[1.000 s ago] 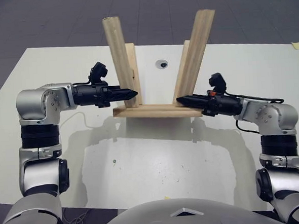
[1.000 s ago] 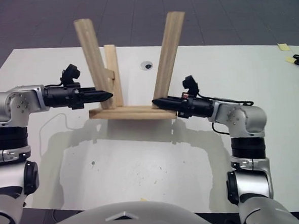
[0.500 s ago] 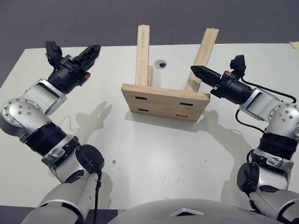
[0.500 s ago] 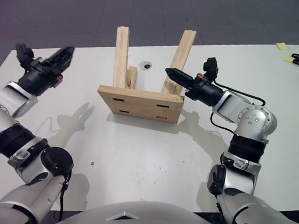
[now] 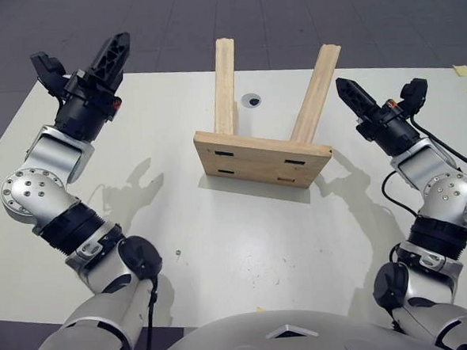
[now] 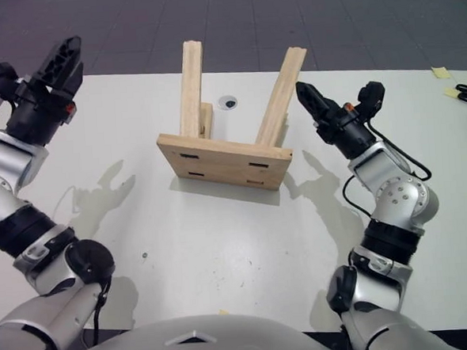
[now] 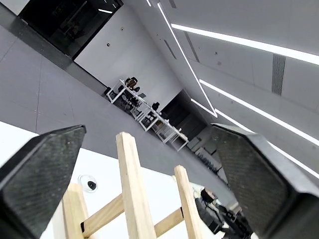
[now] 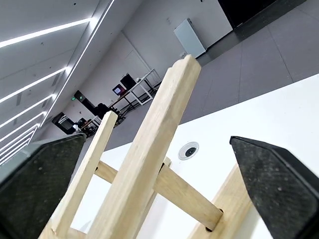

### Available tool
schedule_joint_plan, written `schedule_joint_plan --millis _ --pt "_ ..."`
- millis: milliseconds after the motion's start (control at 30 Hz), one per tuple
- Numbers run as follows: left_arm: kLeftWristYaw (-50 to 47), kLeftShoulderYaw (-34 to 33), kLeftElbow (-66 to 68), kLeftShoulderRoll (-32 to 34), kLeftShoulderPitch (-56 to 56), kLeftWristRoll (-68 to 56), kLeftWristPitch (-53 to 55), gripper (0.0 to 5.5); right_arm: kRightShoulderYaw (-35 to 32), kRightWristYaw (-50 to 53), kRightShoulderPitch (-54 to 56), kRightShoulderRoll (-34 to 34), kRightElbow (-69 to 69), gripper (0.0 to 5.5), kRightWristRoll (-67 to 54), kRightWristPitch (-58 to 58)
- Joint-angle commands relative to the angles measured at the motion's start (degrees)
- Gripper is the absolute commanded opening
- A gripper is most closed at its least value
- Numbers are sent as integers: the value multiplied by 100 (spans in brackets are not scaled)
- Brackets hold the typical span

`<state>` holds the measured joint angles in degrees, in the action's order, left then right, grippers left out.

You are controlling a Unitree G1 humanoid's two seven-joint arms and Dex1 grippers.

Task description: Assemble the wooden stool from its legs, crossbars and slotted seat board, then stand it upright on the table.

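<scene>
Left gripper point(image 5: 116, 49) hangs high over the table's point(image 5: 222, 247) left far corner, its two fingers spread wide with nothing between them. It points up and away from the robot, and the stool lies well apart from it, towards the middle of the table.

That wooden stool point(image 5: 265, 141) lies on its side. The slotted seat board point(image 5: 263, 159) stands on its edge with the four slots facing the robot. The long legs run away from the robot towards the table's far edge, the left leg point(image 5: 225, 84) nearly straight and the right leg point(image 5: 317, 90) leaning outward. A small round hole point(image 5: 253, 100) in the tabletop sits between them.

Right gripper point(image 5: 345, 87) is raised just beside the right leg's far end, not touching it, its pads also parted and empty.

From the head you see mostly the board face. The wrist cameras look along the legs instead and show the crossbars point(image 8: 184, 191) pegged between them. The left wrist view also takes in the other arm's gripper beyond the legs.
</scene>
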<state>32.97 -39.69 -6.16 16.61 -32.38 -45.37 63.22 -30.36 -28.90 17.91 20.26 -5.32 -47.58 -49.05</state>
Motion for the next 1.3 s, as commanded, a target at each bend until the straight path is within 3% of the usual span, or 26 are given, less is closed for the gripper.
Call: schedule_joint_plan --millis 33,167,300,467,633,833,967,1033,1133,1300 --pt "2028 1892 -377 1613 1265 1159 -1681 538 589 -1789 -1001 1367 -175 540 816 1018" --pt "3203 3190 296 2211 1204 2079 -3107 538 1280 -2941 -1321 2060 64 540 1383 1689" --pt "3793 4373 1721 2064 554 3115 -4725 538 2244 -3632 -979 2077 631 540 2020 2474" --pt "4175 4967 3247 1770 -84 3666 -5858 540 3151 -4000 -260 1589 1803 519 2656 3291" --pt "4352 5268 3884 1462 -172 3832 -6140 454 3424 -3985 15 1182 2321 440 2844 3636" --pt "4470 5201 3206 1270 202 3347 -5300 353 3466 -4047 -50 1217 2355 341 2909 3535" --pt "4409 4978 2351 1230 338 2645 -3980 286 3475 -4130 -58 1292 2264 273 2790 3113" --pt "4328 4837 1867 1247 401 2212 -3178 247 3408 -4219 -29 1367 2065 251 2485 2417" --pt "4126 4609 1235 1246 561 1737 -2263 236 2993 -4221 112 1419 1611 250 1548 829" --pt "3279 3764 362 1005 635 665 -445 228 1450 -3233 554 1029 1002 250 -508 -1646"
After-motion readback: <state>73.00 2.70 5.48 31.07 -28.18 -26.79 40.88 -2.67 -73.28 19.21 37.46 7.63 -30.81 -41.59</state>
